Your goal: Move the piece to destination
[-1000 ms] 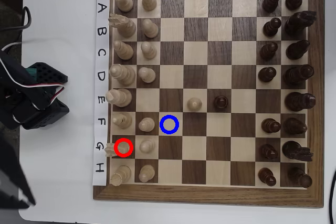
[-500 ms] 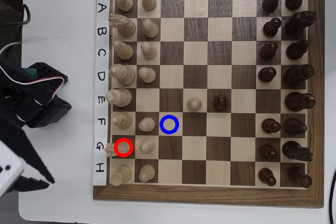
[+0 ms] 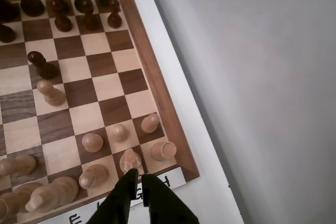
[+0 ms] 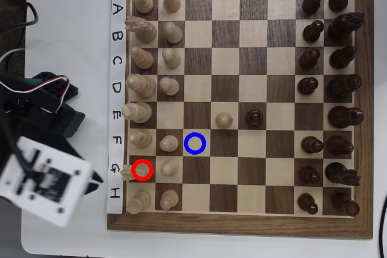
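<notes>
The piece, a pale cream knight [image 3: 130,160], stands on the near-edge row of the board, on the dark square with the red ring [image 4: 142,170]; in the overhead view it [image 4: 127,172] shows just left of the ring. My gripper [image 3: 139,178] is just short of the knight, its dark fingers [image 3: 125,192] close together with only a thin slit between them, holding nothing. The destination, a light square with a blue ring [image 4: 195,143], lies one row up and two columns right of the knight in the overhead view and is bare. The arm's white mount [image 4: 42,180] hides most of the gripper there.
Pale pawns [image 3: 118,131] [image 3: 150,123] and a pale rook [image 3: 163,150] stand close around the knight. A pale bishop [image 3: 93,176] is to its left. Dark pieces [image 3: 63,22] line the far side. The board's wooden rim [image 3: 178,129] and the white table edge are on the right.
</notes>
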Motion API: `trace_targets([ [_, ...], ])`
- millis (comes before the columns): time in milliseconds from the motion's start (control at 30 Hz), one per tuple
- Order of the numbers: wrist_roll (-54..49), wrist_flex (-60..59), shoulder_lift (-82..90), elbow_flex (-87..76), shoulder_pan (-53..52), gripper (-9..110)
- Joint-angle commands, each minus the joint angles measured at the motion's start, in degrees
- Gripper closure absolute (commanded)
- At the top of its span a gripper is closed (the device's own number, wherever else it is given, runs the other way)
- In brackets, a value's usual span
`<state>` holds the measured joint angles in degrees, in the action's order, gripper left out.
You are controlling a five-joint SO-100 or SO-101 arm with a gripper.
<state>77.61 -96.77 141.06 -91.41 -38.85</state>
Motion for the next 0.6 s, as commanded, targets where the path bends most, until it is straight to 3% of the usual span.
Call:
trace_targets([
  [0,0.2,-0.3,-1.2,-0.9,1.1,100],
  [567,-3.9,-0.2,-2.2,-12.2,-0.8,91],
])
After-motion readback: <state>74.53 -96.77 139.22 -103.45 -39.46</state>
